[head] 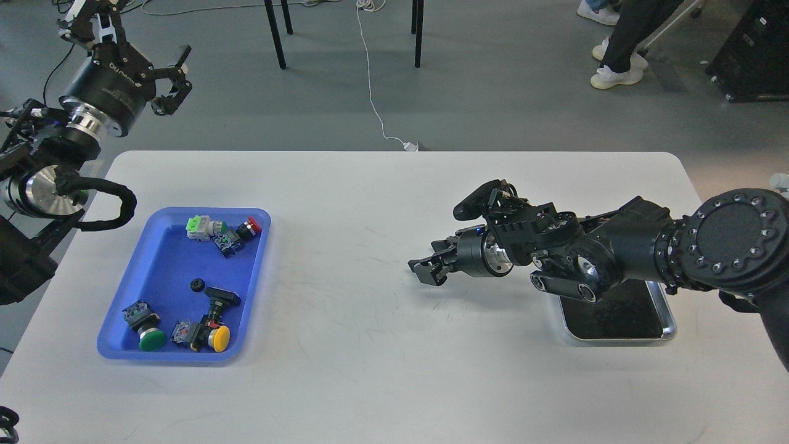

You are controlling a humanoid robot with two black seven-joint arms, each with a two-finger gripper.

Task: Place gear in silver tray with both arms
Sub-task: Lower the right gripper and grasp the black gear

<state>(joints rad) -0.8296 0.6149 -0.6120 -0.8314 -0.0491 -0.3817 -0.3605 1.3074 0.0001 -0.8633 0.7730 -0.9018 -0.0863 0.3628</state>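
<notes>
Above table, right hand (425, 269) outstretched

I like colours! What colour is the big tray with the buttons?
Blue tray, seen in the head view.

A blue plastic tray (161, 259) sat near the left edge of the white table (370, 370), holding green (151, 339), yellow (219, 337) and red (251, 227) push-button switches and one small black part (197, 285).

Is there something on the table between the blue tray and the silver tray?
Yes: the right gripper hangs over the bare white table between the blue tray and the silver tray, and its arm covers part of the silver tray.
</notes>
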